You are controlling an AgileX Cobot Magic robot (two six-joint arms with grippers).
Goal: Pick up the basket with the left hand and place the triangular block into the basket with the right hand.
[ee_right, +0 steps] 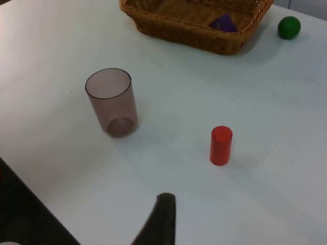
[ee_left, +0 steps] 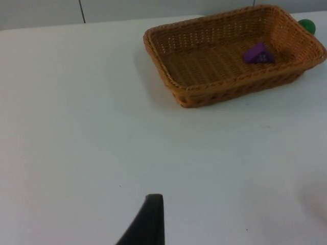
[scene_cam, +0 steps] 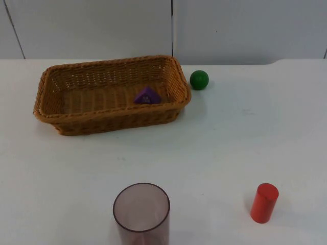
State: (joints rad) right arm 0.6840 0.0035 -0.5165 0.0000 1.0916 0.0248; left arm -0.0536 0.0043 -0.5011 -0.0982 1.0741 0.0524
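Standing nearest on the smooth white desk (scene_cam: pixel 214 148) is one see-through cup (scene_cam: pixel 141 213), a smoky purple-tinted plastic cylinder with an open round mouth, upright at about 6 o'clock in the top view. One red cylinder (scene_cam: pixel 264 202), matte and solid-looking, stands upright near 4 o'clock, well apart from the cup.

Farther back, at about 11 o'clock, sits one basket (scene_cam: pixel 56 115), rectangular with rounded corners, woven from brown wicker with a braided rim and sloping walls. It rests on the desk. Inside it lies one triangular block (scene_cam: pixel 147 95), purple and wedge-shaped, on the basket floor near the wall at the 3 o'clock end. One green ball (scene_cam: pixel 199 79), smooth and round, lies on the desk just beside the basket's outer corner at that same end, apart from the rim.

Behind the desk rises the grey wall (scene_cam: pixel 245 25), flat panels split by a thin vertical seam.

Of the left hand, one dark fingertip (ee_left: pixel 148 222) shows above bare desk, well short of the basket, grasping nothing; whether its fingers are spread or closed I cannot tell. Of the right hand, one dark fingertip (ee_right: pixel 159 220) shows over the desk near the red cylinder and the cup, touching neither; its state I cannot tell either.
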